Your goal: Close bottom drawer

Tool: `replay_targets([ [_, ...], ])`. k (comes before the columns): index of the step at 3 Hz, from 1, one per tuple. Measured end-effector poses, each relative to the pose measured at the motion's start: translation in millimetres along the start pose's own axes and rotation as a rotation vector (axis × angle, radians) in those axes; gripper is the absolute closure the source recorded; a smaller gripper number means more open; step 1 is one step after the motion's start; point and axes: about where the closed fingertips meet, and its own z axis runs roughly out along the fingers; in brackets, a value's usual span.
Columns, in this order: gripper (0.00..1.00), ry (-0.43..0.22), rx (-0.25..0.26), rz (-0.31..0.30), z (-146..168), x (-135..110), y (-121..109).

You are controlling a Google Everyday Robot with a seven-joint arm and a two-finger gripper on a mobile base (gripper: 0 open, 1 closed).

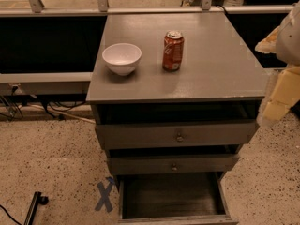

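Bottom drawer (173,196) is the lowest one in the grey desk (211,64), right down by the floor. It is pulled a long way out toward the camera. It looks dark inside, and nothing can be seen in it. Its front is right at the bottom edge of the picture.

Far to the left, a thin black thing (35,209) lies on the speckled floor (51,163). Next to the drawer's left side there is a blue X mark (105,196) on the floor.

On top of the desk, near the left side, sits a white bowl (122,57). It stands the right way up. A little to its right stands a red can (173,50), upright. The bowl and the can are near each other but do not touch.

Under the top, the widest drawer (140,136) is out a little bit, with a round knob in the middle. Below it the middle drawer (140,165) is out a little bit too, with a smaller knob.

At the far right, the robot's pale arm (288,36) comes down from the edge of the picture. Its end effector (272,108) hangs just beside the desk's right front corner, up higher than the desk top and well above the bottom drawer. It is fully open, but it is too hard to tell whether it touches the desk. It holds nothing that can be seen
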Motion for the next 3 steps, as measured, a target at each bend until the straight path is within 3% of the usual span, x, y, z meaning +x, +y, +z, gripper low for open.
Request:
replay_targets([
  [1,0.00,-0.003,0.001,0.001,1,1,0],
  [2,0.00,-0.079,0.031,0.017,16,20,10],
  [3,0.00,-0.202,0.030,0.102,65,79,36],
])
